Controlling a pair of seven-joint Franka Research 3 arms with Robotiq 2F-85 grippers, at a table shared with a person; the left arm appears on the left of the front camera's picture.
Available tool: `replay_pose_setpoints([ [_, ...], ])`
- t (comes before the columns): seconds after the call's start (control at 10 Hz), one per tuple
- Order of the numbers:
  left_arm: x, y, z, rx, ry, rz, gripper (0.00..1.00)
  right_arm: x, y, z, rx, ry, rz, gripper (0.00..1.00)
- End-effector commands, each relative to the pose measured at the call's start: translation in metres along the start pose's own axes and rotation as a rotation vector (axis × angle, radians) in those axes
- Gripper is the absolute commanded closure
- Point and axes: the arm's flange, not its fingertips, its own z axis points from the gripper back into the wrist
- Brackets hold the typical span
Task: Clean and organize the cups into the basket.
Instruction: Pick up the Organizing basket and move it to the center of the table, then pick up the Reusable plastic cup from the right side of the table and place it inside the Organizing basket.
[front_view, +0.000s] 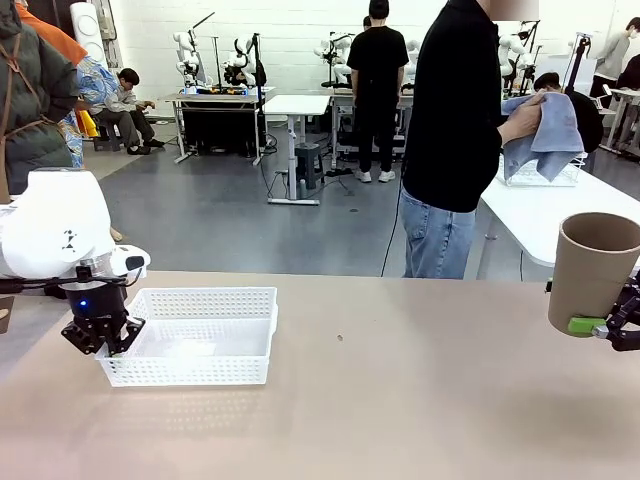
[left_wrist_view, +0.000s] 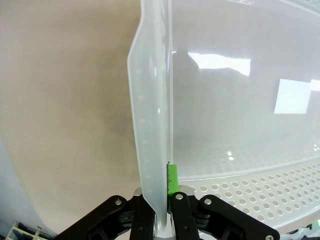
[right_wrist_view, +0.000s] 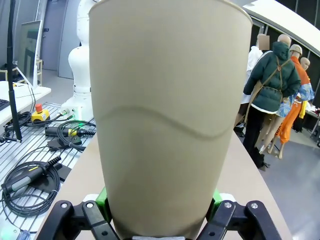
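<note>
Basket (front_view: 205, 294) sits at the left of the table (front_view: 400, 400), its left wall pinched in the closed left gripper (front_view: 101, 338) — apparently to move it — while the right gripper (front_view: 598, 326) grips a brown cup (front_view: 592, 262) upright, well apart at far right, probably for wiping with the person's cloth (front_view: 548, 135).
</note>
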Motion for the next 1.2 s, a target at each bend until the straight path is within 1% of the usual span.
replay_pose_setpoints([
  [0.0,-0.015,-0.055,0.017,0.078,-0.052,0.012,1.00,0.000,0.000,0.000,0.000,-0.002,0.001,0.23],
  [0.1,-0.013,-0.090,0.025,0.111,-0.067,-0.028,1.00,0.000,0.000,0.000,0.000,-0.002,0.001,0.23],
  [0.3,-0.003,-0.146,0.029,0.145,-0.061,-0.014,1.00,0.000,0.000,0.000,0.000,-0.002,0.001,0.23],
  [0.4,-0.002,-0.173,0.029,0.167,-0.077,-0.014,1.00,0.000,0.000,0.000,0.000,-0.002,0.001,0.23],
  [0.5,-0.002,-0.204,0.031,0.184,-0.064,-0.004,1.00,0.000,0.000,0.000,0.000,-0.002,0.001,0.23],
  [0.7,-0.002,-0.251,0.025,0.206,-0.058,0.006,1.00,0.000,0.000,0.000,0.000,-0.002,0.001,0.23],
  [0.8,0.001,-0.266,0.021,0.205,-0.043,-0.003,1.00,0.000,0.000,0.000,0.000,-0.002,0.001,0.23],
  [0.9,0.001,-0.279,0.019,0.208,-0.054,-0.028,1.00,0.000,0.000,0.000,0.000,-0.002,0.001,0.23],
  [1.0,-0.001,-0.286,0.016,0.204,-0.059,-0.062,1.00,0.000,0.000,0.000,0.000,-0.002,0.001,0.23],
  [1.1,-0.008,-0.292,0.013,0.193,-0.071,-0.129,1.00,0.000,0.000,0.000,0.000,-0.002,0.001,0.23],
])
